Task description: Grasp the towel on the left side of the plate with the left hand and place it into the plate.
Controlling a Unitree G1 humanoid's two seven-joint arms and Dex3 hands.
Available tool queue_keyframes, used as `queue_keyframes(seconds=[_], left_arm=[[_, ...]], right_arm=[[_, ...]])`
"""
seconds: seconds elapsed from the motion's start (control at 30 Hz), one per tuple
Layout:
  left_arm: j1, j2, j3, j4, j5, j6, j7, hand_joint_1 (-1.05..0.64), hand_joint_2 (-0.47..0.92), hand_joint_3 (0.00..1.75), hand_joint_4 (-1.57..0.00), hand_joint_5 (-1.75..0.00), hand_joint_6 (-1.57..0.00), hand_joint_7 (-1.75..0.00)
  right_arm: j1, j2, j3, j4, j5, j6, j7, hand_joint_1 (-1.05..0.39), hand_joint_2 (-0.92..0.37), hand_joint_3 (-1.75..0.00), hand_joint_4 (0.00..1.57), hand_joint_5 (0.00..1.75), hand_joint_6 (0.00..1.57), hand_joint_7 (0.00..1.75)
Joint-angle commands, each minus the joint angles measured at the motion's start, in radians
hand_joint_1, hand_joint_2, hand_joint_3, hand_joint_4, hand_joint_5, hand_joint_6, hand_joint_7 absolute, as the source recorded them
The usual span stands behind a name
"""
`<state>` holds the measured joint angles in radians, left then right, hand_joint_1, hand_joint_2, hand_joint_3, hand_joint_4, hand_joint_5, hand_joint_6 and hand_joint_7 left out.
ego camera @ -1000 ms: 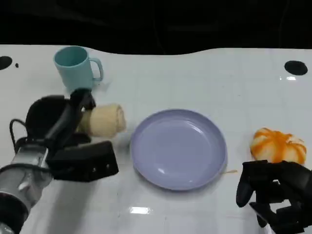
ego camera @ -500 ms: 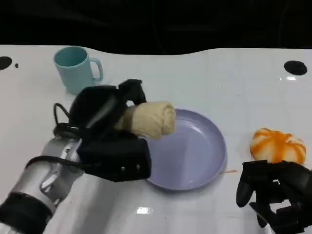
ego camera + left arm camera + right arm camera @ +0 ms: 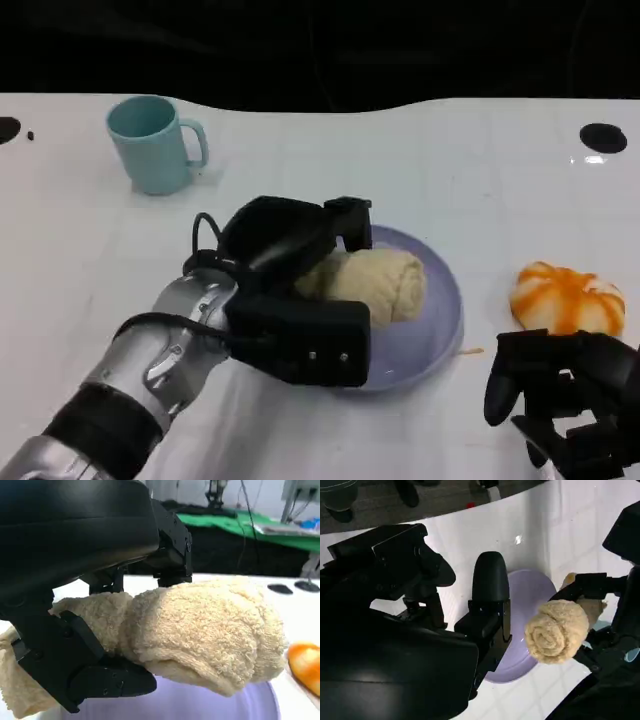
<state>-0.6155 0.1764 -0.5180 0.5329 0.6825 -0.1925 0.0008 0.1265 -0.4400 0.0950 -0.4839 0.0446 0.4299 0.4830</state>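
Head view, centre of frame: the left hand (image 3: pixel 285 250) clamps a rolled cream towel (image 3: pixel 375 285) over the lavender plate (image 3: pixel 445 315). The terry roll looks light, soft and compressible, best gripped around its middle. Lower right, the right hand (image 3: pixel 560 400) rests curled, holding nothing.

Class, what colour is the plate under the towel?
Pale lilac plate; clearest in the head view.

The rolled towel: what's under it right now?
The purple plate lies under the towel, which the left robot hand holds. Whether towel and plate touch is hidden.
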Motion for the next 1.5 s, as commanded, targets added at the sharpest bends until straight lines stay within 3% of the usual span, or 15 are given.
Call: queue_keyframes(seconds=[0.03, 0.1, 0.23, 0.37, 0.57, 0.7, 0.93, 1.07, 1.13, 1.17, 1.2, 1.27, 1.33, 1.5], left_arm=[[-0.010, 0.018, -0.007, -0.034, -0.009, 0.037, -0.114, -0.32, 0.91, 0.20, -0.38, -0.86, -0.55, -0.13], [-0.008, 0.024, -0.010, -0.050, -0.004, 0.054, -0.151, -0.44, 0.92, 0.11, -0.20, -0.53, -0.33, -0.03], [0.013, 0.042, -0.011, -0.094, 0.010, 0.071, -0.174, -0.67, 0.92, 0.08, -0.02, -0.34, -0.04, 0.00], [0.035, 0.070, -0.001, -0.136, 0.015, 0.063, -0.176, -0.80, 0.92, 0.11, 0.00, -0.25, -0.01, 0.00], [0.093, 0.112, 0.060, -0.244, -0.059, 0.080, -0.241, -0.80, 0.92, 0.12, -0.06, -0.29, -0.06, -0.03], [0.169, 0.122, 0.141, -0.370, -0.176, 0.144, -0.325, -0.65, 0.92, 0.11, -0.23, -0.40, -0.20, -0.09], [0.335, 0.093, 0.312, -0.576, -0.474, 0.294, -0.424, -0.38, 0.92, 0.28, -0.56, -0.59, -0.42, -0.14], [0.437, 0.062, 0.390, -0.698, -0.609, 0.418, -0.422, -0.23, 0.92, 0.33, -0.78, -0.76, -0.77, -0.28], [0.499, 0.051, 0.421, -0.742, -0.663, 0.444, -0.416, -0.13, 0.79, 0.64, -0.80, -1.01, -0.96, -0.33], [0.518, 0.050, 0.428, -0.756, -0.677, 0.453, -0.413, -0.11, 0.70, 0.84, -0.80, -1.15, -1.01, -0.41], [0.542, 0.050, 0.437, -0.779, -0.691, 0.471, -0.409, -0.10, 0.65, 0.94, -0.79, -1.23, -1.03, -0.46], [0.584, 0.041, 0.453, -0.836, -0.723, 0.544, -0.397, -0.08, 0.58, 1.11, -0.78, -1.38, -0.96, -0.74], [0.630, 0.038, 0.470, -0.900, -0.750, 0.609, -0.388, -0.05, 0.54, 1.21, -0.80, -1.55, -0.89, -1.06], [0.703, 0.044, 0.495, -1.027, -0.814, 0.762, -0.373, -0.07, 0.47, 1.35, -0.82, -1.74, -0.82, -1.45]], right_arm=[[-0.003, -0.011, -0.004, 0.002, 0.004, -0.002, 0.004, 0.10, -0.66, -0.99, 0.66, 1.69, 0.65, 1.43], [-0.003, -0.013, -0.004, -0.003, 0.002, 0.004, 0.004, 0.09, -0.66, -0.98, 0.66, 1.68, 0.65, 1.43], [-0.003, -0.015, -0.004, 0.000, 0.001, -0.003, 0.006, 0.10, -0.67, -0.98, 0.66, 1.68, 0.65, 1.44], [-0.002, -0.012, -0.005, 0.004, 0.004, -0.007, 0.007, 0.10, -0.67, -0.98, 0.66, 1.68, 0.65, 1.43], [-0.003, -0.012, -0.002, -0.002, 0.000, 0.002, 0.003, 0.09, -0.66, -0.98, 0.66, 1.68, 0.65, 1.43], [-0.005, -0.013, 0.000, -0.010, -0.003, 0.016, 0.001, 0.09, -0.67, -0.97, 0.66, 1.68, 0.65, 1.43], [-0.007, -0.010, 0.000, -0.009, 0.000, 0.008, 0.001, 0.10, -0.68, -0.95, 0.65, 1.67, 0.64, 1.42], [-0.009, -0.010, -0.001, -0.002, 0.004, -0.001, 0.005, 0.11, -0.68, -0.96, 0.66, 1.67, 0.65, 1.42], [-0.009, -0.010, -0.001, -0.004, 0.005, 0.006, 0.004, 0.10, -0.67, -0.96, 0.66, 1.67, 0.65, 1.42], [-0.009, -0.009, -0.001, -0.004, 0.006, 0.007, 0.004, 0.10, -0.68, -0.97, 0.66, 1.67, 0.65, 1.42], [-0.009, -0.008, -0.002, -0.003, 0.007, 0.005, 0.004, 0.10, -0.68, -0.97, 0.66, 1.67, 0.65, 1.42], [-0.010, -0.008, -0.001, -0.002, 0.007, 0.002, 0.004, 0.10, -0.67, -0.97, 0.66, 1.68, 0.65, 1.43], [-0.011, -0.008, -0.003, 0.002, 0.009, -0.001, 0.005, 0.10, -0.67, -0.97, 0.66, 1.68, 0.65, 1.43], [-0.013, -0.012, -0.006, 0.011, 0.008, -0.012, 0.008, 0.10, -0.67, -0.97, 0.66, 1.67, 0.65, 1.42]])
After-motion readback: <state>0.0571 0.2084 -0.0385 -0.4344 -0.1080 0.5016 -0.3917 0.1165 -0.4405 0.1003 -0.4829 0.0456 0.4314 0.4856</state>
